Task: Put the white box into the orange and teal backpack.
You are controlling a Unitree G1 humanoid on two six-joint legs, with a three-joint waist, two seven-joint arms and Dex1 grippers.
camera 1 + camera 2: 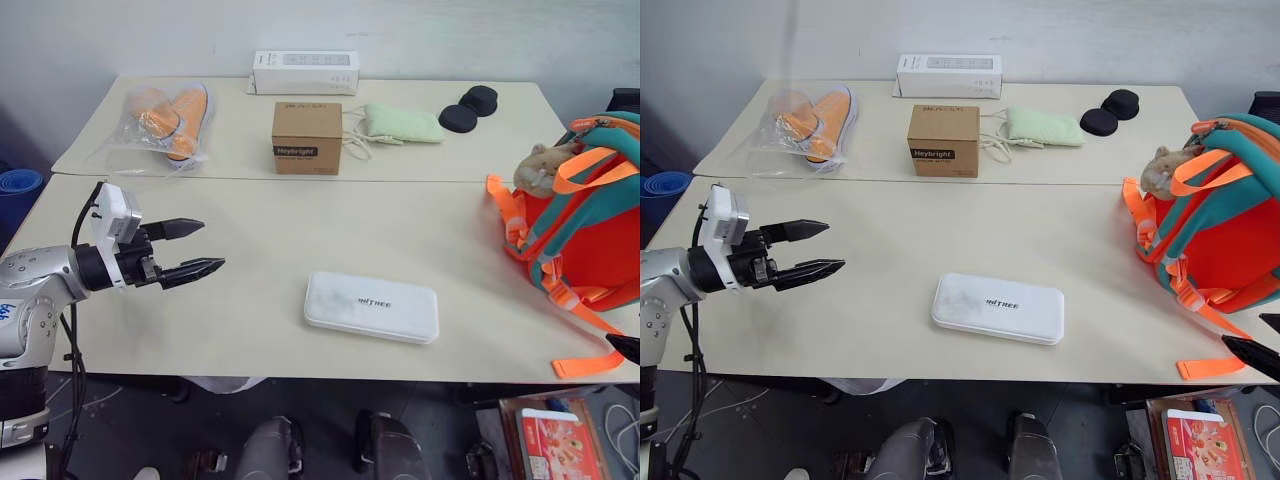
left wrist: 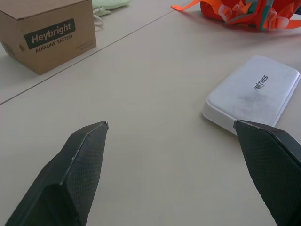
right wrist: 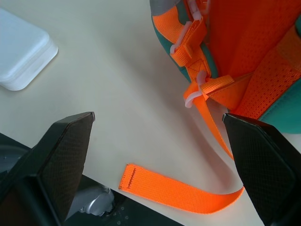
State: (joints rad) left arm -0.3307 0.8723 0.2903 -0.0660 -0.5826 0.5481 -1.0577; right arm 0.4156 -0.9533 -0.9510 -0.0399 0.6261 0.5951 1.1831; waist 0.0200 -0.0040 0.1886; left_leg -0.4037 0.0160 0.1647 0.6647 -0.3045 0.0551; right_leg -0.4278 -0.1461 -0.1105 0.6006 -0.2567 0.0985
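Centrally white box (image 1: 372, 307) lies flat, both tools spread wide (empty), orange and teal backpack (image 1: 590, 225) rightward, brown carton (image 1: 307, 138) behind.

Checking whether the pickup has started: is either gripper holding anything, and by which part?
Nothing is held. The left gripper is open above the table, apart from the white box. The right gripper is open over the backpack strap.

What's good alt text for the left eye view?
A flat white box lies untouched near the front of a beige table, between the robot's open left gripper and an orange and teal backpack at the right edge. Farther back sit a brown cardboard box, a long white carton and bagged orange shoes.
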